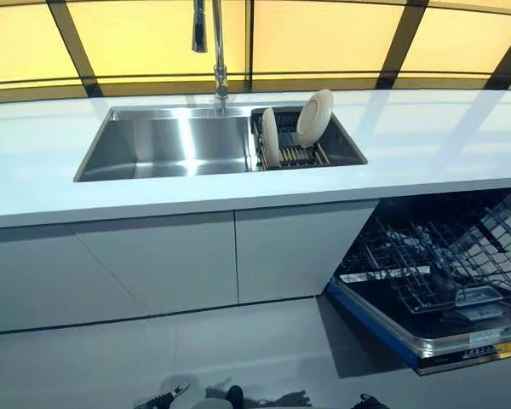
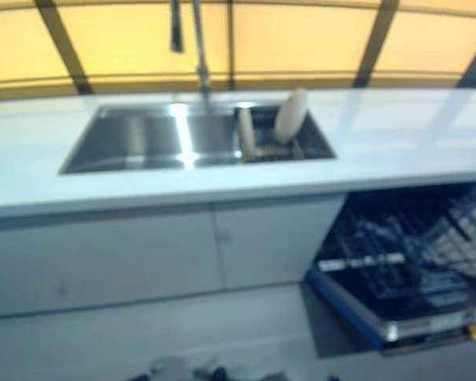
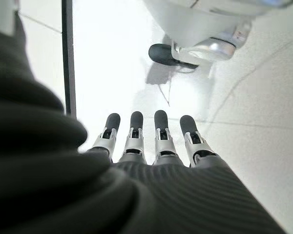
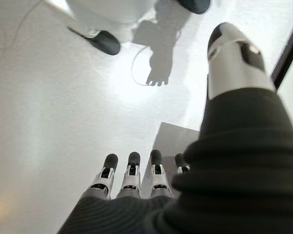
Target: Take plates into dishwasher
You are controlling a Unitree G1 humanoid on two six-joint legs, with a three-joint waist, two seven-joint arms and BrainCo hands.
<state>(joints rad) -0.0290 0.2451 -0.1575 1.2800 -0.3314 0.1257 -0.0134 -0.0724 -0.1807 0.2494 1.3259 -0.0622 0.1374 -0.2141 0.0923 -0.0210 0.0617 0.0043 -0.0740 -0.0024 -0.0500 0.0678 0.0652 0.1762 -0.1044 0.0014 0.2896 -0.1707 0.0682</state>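
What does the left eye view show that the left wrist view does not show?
Only the left eye view shows the work area: the sink in the white counter, the faucet, two plates standing in the rack on the sink's right side, and the open dishwasher with its wire racks pulled out, lower right. Only the left wrist view shows the left hand up close, fingers straight and holding nothing, pointing down at the floor. Both share the pale floor and the left hand's fingertips; no plate is in the hand yet.

A long white worktop (image 1: 426, 145) holds a stainless-steel sink (image 1: 166, 145) over plain white cabinet doors (image 1: 153, 264); yellow-lit dark-framed windows (image 1: 324, 38) behind, pale grey floor (image 1: 238, 358) below.
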